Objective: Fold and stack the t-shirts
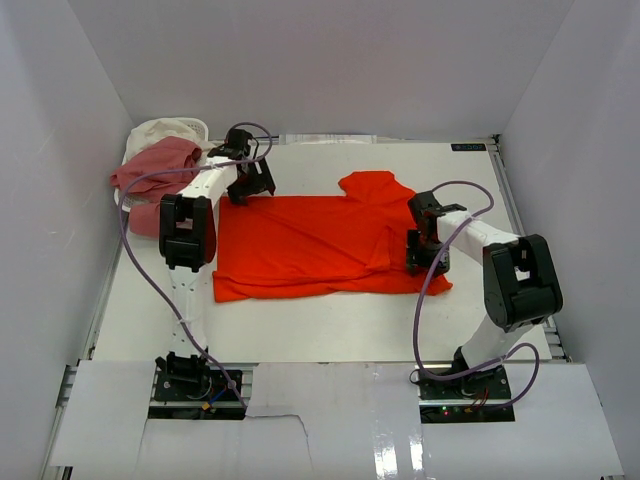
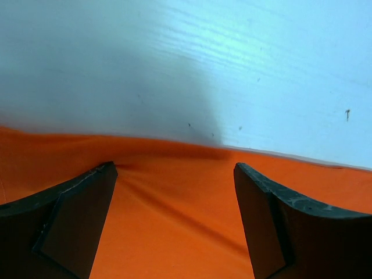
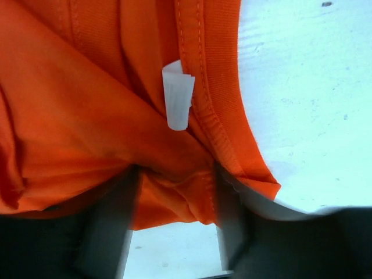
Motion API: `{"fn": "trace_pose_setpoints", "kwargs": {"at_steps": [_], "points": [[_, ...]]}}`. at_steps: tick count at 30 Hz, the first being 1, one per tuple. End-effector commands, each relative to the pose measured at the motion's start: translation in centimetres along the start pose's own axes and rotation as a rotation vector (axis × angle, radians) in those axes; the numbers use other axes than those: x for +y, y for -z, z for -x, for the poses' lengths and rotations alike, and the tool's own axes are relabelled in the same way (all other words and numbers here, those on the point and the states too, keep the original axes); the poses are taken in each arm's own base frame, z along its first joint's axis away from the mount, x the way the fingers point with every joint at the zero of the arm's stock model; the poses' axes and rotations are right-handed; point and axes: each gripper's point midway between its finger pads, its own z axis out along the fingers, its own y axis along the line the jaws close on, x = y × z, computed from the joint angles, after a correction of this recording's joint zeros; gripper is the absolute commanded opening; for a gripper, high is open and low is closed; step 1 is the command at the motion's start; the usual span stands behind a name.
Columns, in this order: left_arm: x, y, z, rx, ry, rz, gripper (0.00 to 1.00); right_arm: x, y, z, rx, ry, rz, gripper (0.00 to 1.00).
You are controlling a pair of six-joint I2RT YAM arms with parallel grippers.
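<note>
Two arms work over a white table [image 1: 330, 330] on which the orange shirt [image 1: 300, 245] lies spread flat, filling the ground between the two grippers. Its far left corner lies directly under the left gripper [image 1: 250, 185], and its right end is bunched at the right gripper [image 1: 425, 262].

The pink shirt [image 1: 155, 170] lies crumpled just left of the left gripper. It spills from the basket's front edge down onto the table beside that arm.

The basket [image 1: 197, 127] stands behind and to the left of the left gripper, against the back wall. It holds the cream shirt [image 1: 160, 130], heaped above the rim, with the pink shirt's upper part resting against it.

The left gripper is spread wide and holds nothing. Its fingers [image 2: 75, 215] hang over orange cloth, and the shirt's edge runs across just past the fingertips, with bare table beyond.

The right gripper's fingers [image 3: 110, 226] stand partly apart, with a bunched fold of the orange shirt filling the gap and touching both. They are not pinching it; whether they are opening or closing cannot be told.

Just ahead of the fingertips, the shirt's ribbed collar [image 3: 218, 87] curves to the right. A small white tag [image 3: 177, 96] sticks out beside it.
</note>
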Motion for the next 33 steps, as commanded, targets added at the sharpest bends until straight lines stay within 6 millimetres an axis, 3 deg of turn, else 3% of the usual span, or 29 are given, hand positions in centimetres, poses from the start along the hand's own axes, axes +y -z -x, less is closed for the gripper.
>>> {"fn": "trace_pose_setpoints", "kwargs": {"at_steps": [1, 2, 3, 5, 6, 8, 9, 11, 12, 13, 14, 15, 17, 18, 21, 26, 33], "points": [[2.3, -0.5, 0.5, 0.022, 0.015, 0.044, 0.94, 0.0, 1.4, 3.0, -0.065, -0.028, -0.014, 0.76], [2.3, -0.3, 0.6, 0.017, 0.016, 0.043, 0.94, 0.0, 2.0, 3.9, -0.093, -0.03, -0.017, 0.83], [2.4, -0.1, 0.7, 0.015, 0.015, 0.045, 0.94, 0.2, 3.7, 5.9, -0.158, -0.039, -0.004, 0.85], [2.3, 0.5, 1.1, -0.001, 0.012, 0.047, 0.94, 0.4, 5.4, 8.1, -0.215, -0.037, 0.007, 0.84], [2.3, 0.6, 1.2, -0.003, 0.011, 0.047, 0.94, 1.0, 7.0, 10.4, -0.266, -0.023, 0.031, 0.84], [2.2, 0.9, 1.5, -0.01, 0.011, 0.043, 0.94, 2.5, 7.2, 12.3, -0.264, 0.005, 0.083, 0.83], [2.1, 1.0, 1.5, -0.011, 0.011, 0.042, 0.94, 3.4, 8.9, 14.8, -0.321, 0.029, 0.116, 0.83], [2.1, 0.9, 1.5, -0.011, 0.009, 0.042, 0.94, 4.7, 9.1, 16.9, -0.335, 0.054, 0.157, 0.83], [2.1, 0.9, 1.7, -0.014, 0.008, 0.042, 0.94, 5.5, 7.5, 17.7, -0.309, 0.074, 0.165, 0.83], [2.0, 0.9, 1.8, -0.016, 0.006, 0.04, 0.95, 6.7, 8.4, 20.8, -0.361, 0.088, 0.196, 0.84], [1.9, 0.9, 1.8, -0.017, 0.003, 0.038, 0.95, 7.7, 7.9, 21.3, -0.351, 0.1, 0.233, 0.84], [2.0, 0.9, 1.9, -0.019, 0.002, 0.038, 0.95, 8.5, 6.0, 21.5, -0.316, 0.108, 0.242, 0.84], [2.0, 1.1, 2.2, -0.026, -0.003, 0.039, 0.94, 9.9, 6.3, 23.0, -0.332, 0.111, 0.295, 0.84], [2.0, 1.1, 2.2, -0.027, -0.004, 0.041, 0.95, 10.3, 4.8, 23.1, -0.309, 0.112, 0.295, 0.84], [1.8, 1.2, 2.5, -0.034, -0.007, 0.038, 0.95, 11.1, 3.5, 23.9, -0.306, 0.115, 0.308, 0.82], [1.3, 1.2, 3.3, -0.047, -0.003, 0.022, 0.95, 12.6, 1.6, 23.4, -0.266, 0.133, 0.37, 0.81], [1.4, -0.1, 3.5, -0.049, -0.001, 0.035, 0.94, 11.7, -2.4, 23.0, -0.233, 0.119, 0.302, 0.8]]}}
